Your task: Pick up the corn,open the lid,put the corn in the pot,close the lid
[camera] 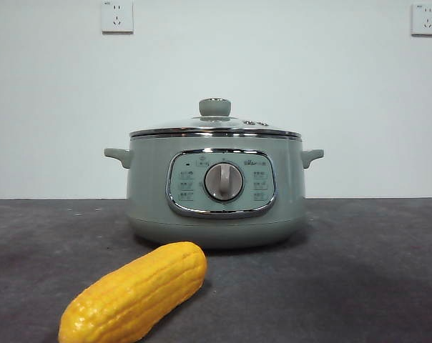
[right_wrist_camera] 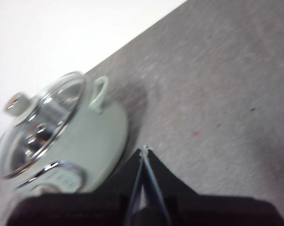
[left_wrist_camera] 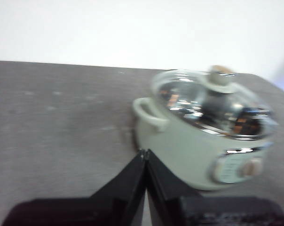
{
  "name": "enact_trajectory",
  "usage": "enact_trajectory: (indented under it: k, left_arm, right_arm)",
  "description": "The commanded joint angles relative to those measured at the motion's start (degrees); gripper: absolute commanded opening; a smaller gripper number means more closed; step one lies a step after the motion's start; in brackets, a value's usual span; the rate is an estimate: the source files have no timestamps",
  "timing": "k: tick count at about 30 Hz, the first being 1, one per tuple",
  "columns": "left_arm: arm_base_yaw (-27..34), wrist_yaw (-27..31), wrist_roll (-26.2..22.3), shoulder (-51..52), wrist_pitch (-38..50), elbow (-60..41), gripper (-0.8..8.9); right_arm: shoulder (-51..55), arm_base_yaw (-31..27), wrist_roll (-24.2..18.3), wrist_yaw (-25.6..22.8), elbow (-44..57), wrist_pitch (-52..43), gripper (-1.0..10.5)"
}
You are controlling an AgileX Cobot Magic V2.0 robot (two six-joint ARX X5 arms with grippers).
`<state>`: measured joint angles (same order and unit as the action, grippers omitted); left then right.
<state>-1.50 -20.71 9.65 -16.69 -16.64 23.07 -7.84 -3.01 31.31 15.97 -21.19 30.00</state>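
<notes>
The yellow-orange corn (camera: 136, 293) lies on the dark table in front of the pot, near the front view's lower left. The pale green pot (camera: 216, 191) stands in the middle with its glass lid (camera: 214, 127) seated on it, green knob (camera: 214, 107) on top. My left gripper (left_wrist_camera: 145, 153) is shut and empty, held off the pot's (left_wrist_camera: 198, 141) left handle side. Off the pot's (right_wrist_camera: 81, 141) right handle side, my right gripper (right_wrist_camera: 145, 149) is shut too, with nothing in it. Neither wrist view shows the corn, and neither arm appears in the front view.
A grey-black mat (camera: 359, 271) covers the table, ending at a white wall with two sockets (camera: 116, 16) high up. A small pink speck (right_wrist_camera: 195, 133) lies on the mat to the pot's right.
</notes>
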Motion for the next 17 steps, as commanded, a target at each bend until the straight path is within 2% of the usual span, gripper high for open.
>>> enact_trajectory:
  k: [1,3,6,9,12,17]
  left_arm:
    - [0.1,-3.5,1.1,-2.1,-1.8,3.5,-0.03]
    - [0.1,-5.7,1.1,-3.2,-4.5,5.4,-0.03]
    - [0.1,-9.6,1.1,-5.2,-6.9,8.0,-0.03]
    - [0.1,-12.8,1.1,-7.0,-9.4,10.4,-0.04]
    - [-0.5,-14.3,1.0,-8.2,-11.8,12.5,-0.04]
    - [-2.4,-14.2,0.4,-8.5,-13.6,14.5,-0.04]
  right_arm:
    - [-1.8,0.0,0.5,3.3,-4.9,2.3,0.0]
    - [-2.6,0.0,1.2,5.0,-7.2,3.1,0.0]
    - [-3.8,0.0,5.0,6.9,-10.0,3.1,0.0]
    - [-5.6,0.0,6.1,12.2,-11.7,2.6,0.0]
    - [-8.5,0.0,7.3,17.4,-13.0,3.7,0.0]
    - [-13.8,0.1,8.6,20.3,-14.3,7.5,0.0]
